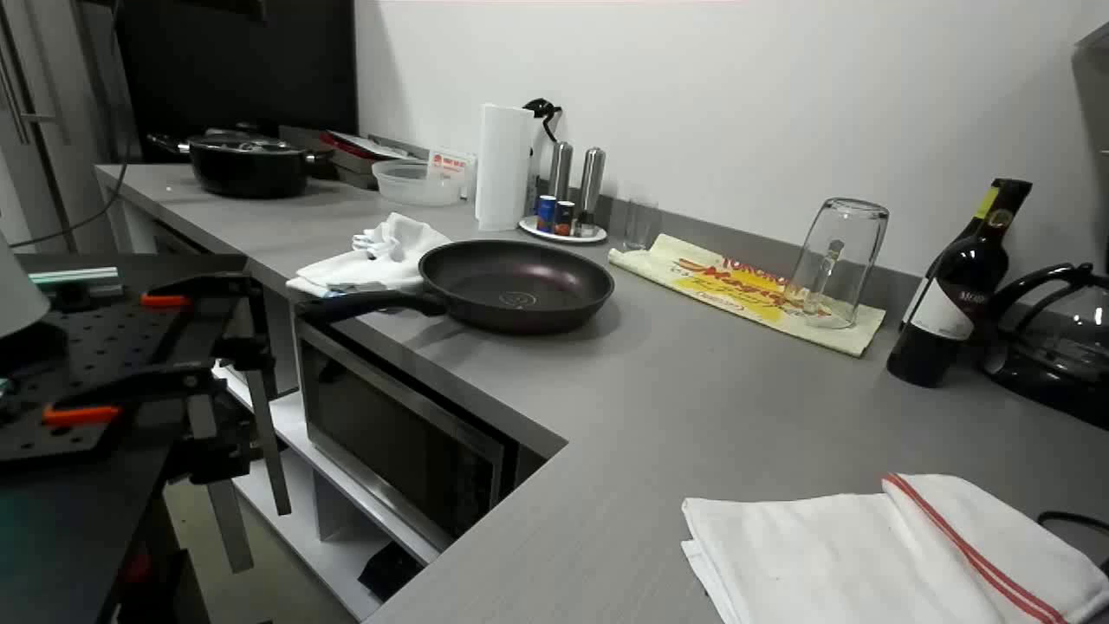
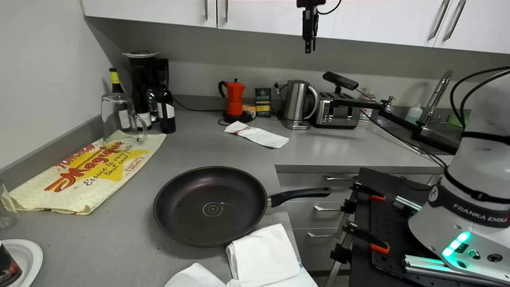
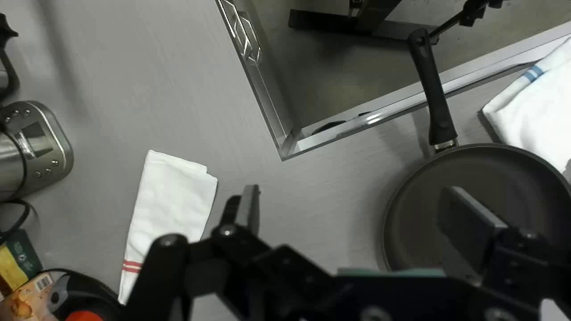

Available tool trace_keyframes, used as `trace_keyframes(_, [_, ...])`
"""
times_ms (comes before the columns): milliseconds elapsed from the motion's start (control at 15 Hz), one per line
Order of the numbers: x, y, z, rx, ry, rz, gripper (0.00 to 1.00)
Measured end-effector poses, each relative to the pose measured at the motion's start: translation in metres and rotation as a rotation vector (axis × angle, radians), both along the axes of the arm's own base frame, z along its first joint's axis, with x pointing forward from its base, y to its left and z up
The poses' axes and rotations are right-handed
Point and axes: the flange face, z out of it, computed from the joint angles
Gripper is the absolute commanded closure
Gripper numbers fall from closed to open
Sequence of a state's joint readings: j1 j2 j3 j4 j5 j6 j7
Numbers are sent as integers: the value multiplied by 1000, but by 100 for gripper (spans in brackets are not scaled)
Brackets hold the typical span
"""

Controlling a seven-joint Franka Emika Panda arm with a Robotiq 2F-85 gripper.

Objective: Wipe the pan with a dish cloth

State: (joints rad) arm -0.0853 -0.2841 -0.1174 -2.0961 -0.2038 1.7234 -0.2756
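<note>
The round frying pan [image 2: 211,203] points its black handle [image 2: 302,193] beyond the surface [image 2: 195,147]. The folded dish cloth [image 2: 258,134] is oblong. The tool [image 3: 359,207] stands spread.

In both exterior views the tabletop [image 1: 676,390] is lit dimly, with soft shadows cast beside the pan [image 2: 210,205]. Beneath bright cupboards [image 2: 271,15], the wall [image 2: 203,75] is shaded; a green glow is given by status lights [image 2: 456,244]. In the wrist view, the end effector [image 3: 360,209] is blurred, and glare is caught on a pale strip [image 3: 374,118].
</note>
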Motion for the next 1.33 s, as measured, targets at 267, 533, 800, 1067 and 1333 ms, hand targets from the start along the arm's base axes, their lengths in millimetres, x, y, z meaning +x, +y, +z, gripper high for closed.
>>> trace_keyframes(267, [1, 4, -2, 1, 3, 8, 0])
trace_keyframes(533, [1, 38, -19, 4, 15, 91, 0])
trace_keyframes(800, [-7, 95, -40, 7, 19, 224, 0])
trace_keyframes(1067, [-26, 145, -61, 31, 37, 318, 0])
trace_keyframes(1333, [-47, 190, -88, 65, 78, 392, 0])
